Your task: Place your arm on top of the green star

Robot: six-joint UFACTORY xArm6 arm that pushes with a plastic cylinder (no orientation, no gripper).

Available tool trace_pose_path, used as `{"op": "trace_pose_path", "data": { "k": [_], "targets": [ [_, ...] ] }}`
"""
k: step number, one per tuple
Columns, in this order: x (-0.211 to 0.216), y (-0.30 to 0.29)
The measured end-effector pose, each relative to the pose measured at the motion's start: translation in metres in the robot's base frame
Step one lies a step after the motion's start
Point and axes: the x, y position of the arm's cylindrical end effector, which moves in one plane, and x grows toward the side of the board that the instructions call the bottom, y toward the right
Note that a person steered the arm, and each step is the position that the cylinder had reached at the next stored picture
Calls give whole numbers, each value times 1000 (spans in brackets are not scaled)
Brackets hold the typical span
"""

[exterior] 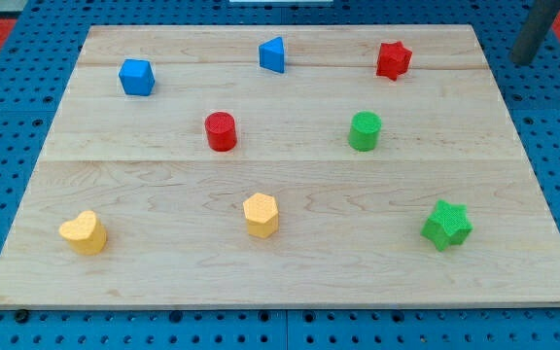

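Note:
The green star [446, 225] lies on the wooden board [163, 175] near the view's bottom right. My rod comes in at the view's top right corner, and my tip [524, 60] is off the board's right edge, over the blue pegboard. The tip is far above and to the right of the green star, and touches no block.
A red star [394, 59], a blue triangle [273, 54] and a blue cube-like block [136, 77] lie along the top. A red cylinder [221, 131] and a green cylinder [365, 130] lie mid-board. A yellow heart [84, 233] and a yellow hexagon [261, 215] lie at the bottom.

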Motion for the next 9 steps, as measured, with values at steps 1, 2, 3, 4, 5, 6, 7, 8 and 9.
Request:
{"op": "trace_pose_path", "data": {
  "k": [1, 2, 3, 4, 5, 6, 7, 8, 9],
  "targets": [
    [12, -29],
    [28, -73],
    [30, -85],
    [30, -85],
    [30, -85],
    [31, -85],
    [64, -85],
    [98, -93],
    [132, -112]
  ]
}}
